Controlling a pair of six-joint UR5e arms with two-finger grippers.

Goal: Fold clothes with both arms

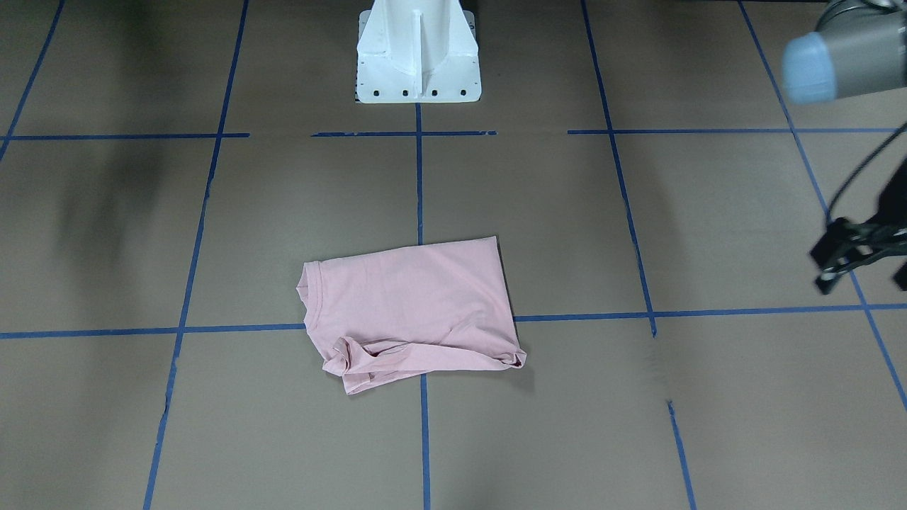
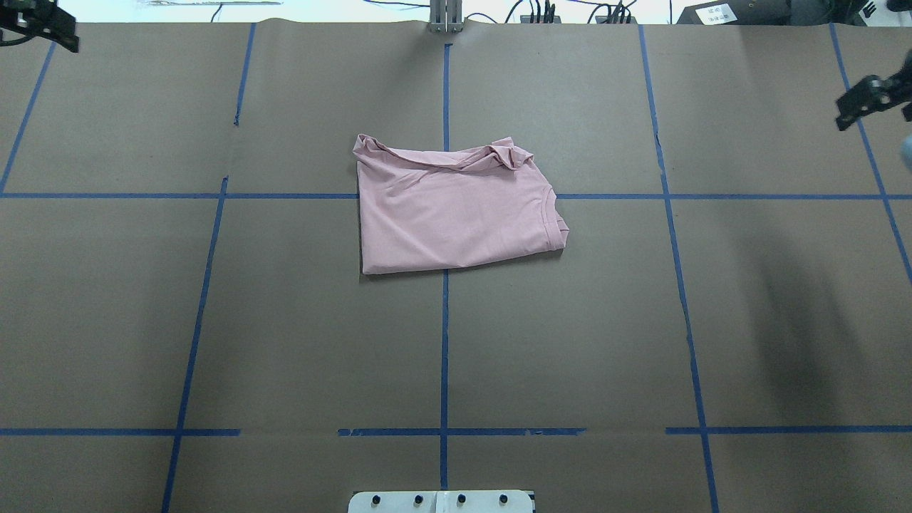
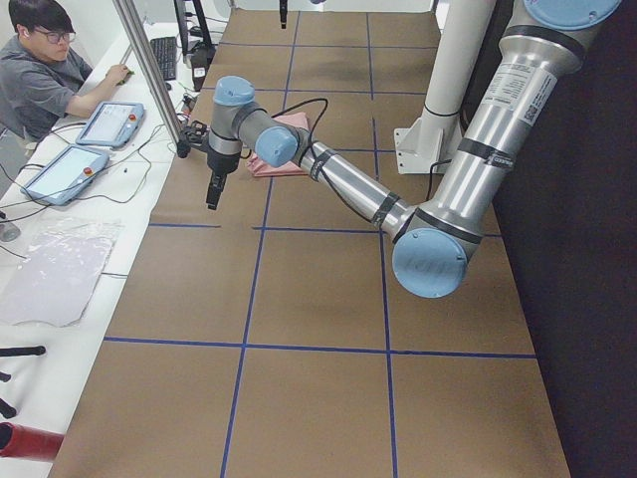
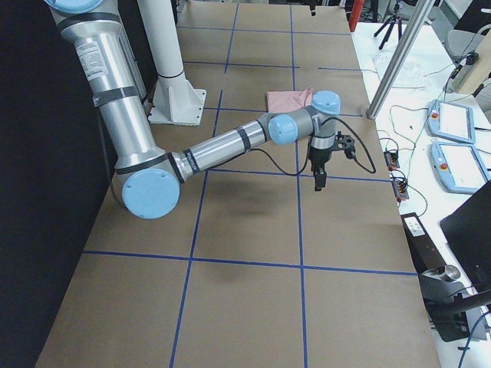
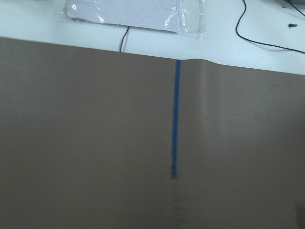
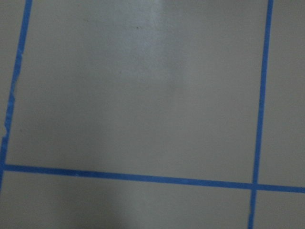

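Both the left gripper (image 2: 43, 28) and the right gripper (image 2: 866, 103) are cut off at the bench's (image 2: 285, 320) far corners, so I cannot tell how their jaws stand. The folded pink T-shirt (image 2: 456, 214) lies mid-bench: soft knit, far edge rumpled, ribbed collar on the right.

Folded pink T-shirt (image 2: 456, 214) lies between left arm (image 3: 348, 184) and right arm (image 4: 222, 149), well apart.

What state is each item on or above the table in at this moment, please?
pale pink T-shirt: folded into a rough rectangle, lying on the table, far edge bunched, collar toward the robot's right.
left gripper: above the table, well clear of the shirt, holding nothing; open or shut unclear.
right gripper: at the far right of the table, clear of the shirt, holding nothing; open or shut unclear.
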